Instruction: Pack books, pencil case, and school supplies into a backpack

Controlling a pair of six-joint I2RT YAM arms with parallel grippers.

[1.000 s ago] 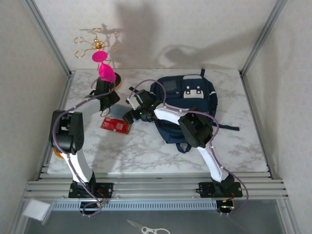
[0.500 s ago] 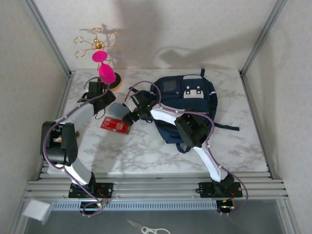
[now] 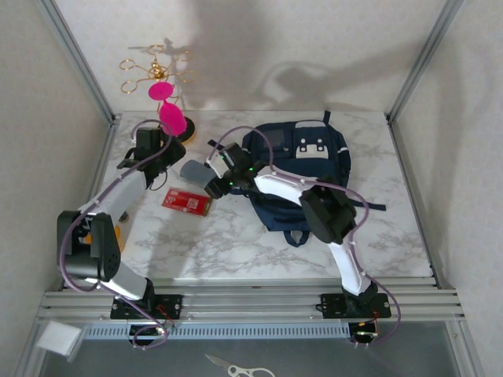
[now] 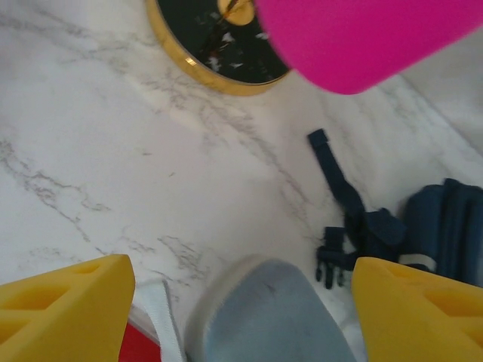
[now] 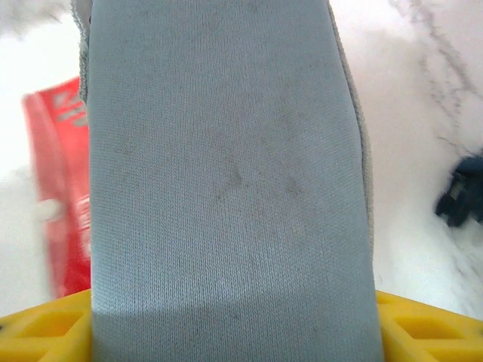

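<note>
The right pincer [image 5: 234, 324] has its yellow fingers pressed against both long sides of the case [image 3: 193, 170], about half closed on it. The grip looks to be near the case's 4 o'clock end, and the rest points toward 10 o'clock. The case sits at 9 o'clock from the backpack [image 3: 302, 169], with the red box [image 3: 187, 202] on the bench [image 3: 236, 236] just off its 6 o'clock side.

The left pincer [image 4: 241, 268] is wide open and empty. It looks down on the case's far end, with the stand [image 4: 211, 45] at its 12 o'clock.

The step in hand seems to be carrying the case to the backpack. A soft pouch held near one end will likely droop, so firm the squeeze first. Lift it well clear of the red box, then swing it slowly toward 3 o'clock. I cannot tell whether the backpack's mouth is open. If it is not, the left pincer would do best to cross over and hold it open. Otherwise it should back off toward 9 o'clock, away from the stand.
</note>
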